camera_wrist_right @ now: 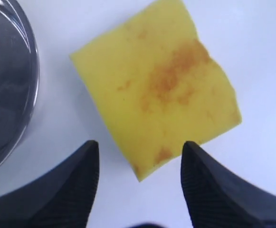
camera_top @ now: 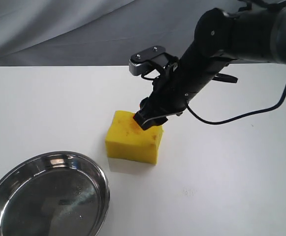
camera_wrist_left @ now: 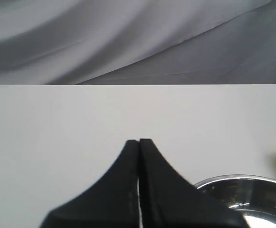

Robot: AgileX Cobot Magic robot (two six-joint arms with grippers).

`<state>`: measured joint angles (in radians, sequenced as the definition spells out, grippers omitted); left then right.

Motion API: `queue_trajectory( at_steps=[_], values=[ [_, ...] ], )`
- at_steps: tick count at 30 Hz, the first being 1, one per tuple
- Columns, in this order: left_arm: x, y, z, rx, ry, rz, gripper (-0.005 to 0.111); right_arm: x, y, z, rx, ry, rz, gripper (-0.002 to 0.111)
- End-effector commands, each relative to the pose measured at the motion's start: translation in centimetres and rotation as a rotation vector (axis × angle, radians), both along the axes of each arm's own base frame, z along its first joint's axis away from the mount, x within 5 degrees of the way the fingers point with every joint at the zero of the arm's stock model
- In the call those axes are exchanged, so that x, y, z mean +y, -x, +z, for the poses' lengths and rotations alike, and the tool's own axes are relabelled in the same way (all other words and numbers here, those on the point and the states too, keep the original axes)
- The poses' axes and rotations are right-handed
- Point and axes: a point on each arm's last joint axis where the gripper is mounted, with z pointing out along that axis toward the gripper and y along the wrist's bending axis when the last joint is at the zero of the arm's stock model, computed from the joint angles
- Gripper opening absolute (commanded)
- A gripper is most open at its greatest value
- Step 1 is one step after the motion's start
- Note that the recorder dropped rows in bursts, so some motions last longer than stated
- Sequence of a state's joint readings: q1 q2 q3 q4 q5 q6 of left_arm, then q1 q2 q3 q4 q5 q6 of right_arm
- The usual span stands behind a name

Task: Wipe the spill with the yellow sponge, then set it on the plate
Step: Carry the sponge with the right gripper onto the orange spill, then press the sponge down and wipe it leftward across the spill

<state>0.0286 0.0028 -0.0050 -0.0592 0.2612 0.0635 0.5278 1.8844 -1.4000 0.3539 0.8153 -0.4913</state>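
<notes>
R gripper (camera_wrist_right: 140,145) is hovering w/ jaws spread wide, gripping nothing. Yellow sponge (camera_top: 133,137) is sitting stain-up on table (camera_top: 221,187) under it, beside plate (camera_top: 101,182), not in it. L gripper (camera_wrist_left: 138,141) is sitting pinched closed, empty.

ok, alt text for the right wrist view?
Yellow sponge with a brownish stain on top lies on the white table, one corner between the open right gripper's black fingers, which do not grip it. A curved slice of the steel plate shows at the frame's edge.

A grey draped cloth (camera_top: 59,29) hangs behind the white table (camera_top: 231,172).
</notes>
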Motion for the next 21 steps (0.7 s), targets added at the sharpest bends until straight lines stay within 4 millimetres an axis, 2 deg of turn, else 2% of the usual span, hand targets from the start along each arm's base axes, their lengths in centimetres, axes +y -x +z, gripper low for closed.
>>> queue_trajectory(
  at_steps=[1, 4, 12, 16, 21],
  values=[
    [0.0, 0.0, -0.1, 0.000, 0.003, 0.002, 0.000, 0.4, 0.3, 1.9, -0.082, -0.055, -0.008, 0.050],
    [0.0, 0.0, -0.1, 0.000, 0.003, 0.002, 0.000, 1.5, 0.3, 0.8, -0.061, -0.077, -0.016, 0.050],
    [0.0, 0.0, -0.1, 0.000, 0.003, 0.002, 0.000, 5.2, -1.6, -2.4, -0.085, -0.047, 0.050, 0.049],
    [0.0, 0.0, -0.1, 0.000, 0.003, 0.002, 0.000, 5.7, -2.8, -4.3, -0.092, 0.019, 0.079, 0.049],
    [0.0, 0.0, -0.1, 0.000, 0.003, 0.002, 0.000, 5.5, -3.0, -7.3, -0.042, 0.103, 0.108, 0.049]
  ],
)
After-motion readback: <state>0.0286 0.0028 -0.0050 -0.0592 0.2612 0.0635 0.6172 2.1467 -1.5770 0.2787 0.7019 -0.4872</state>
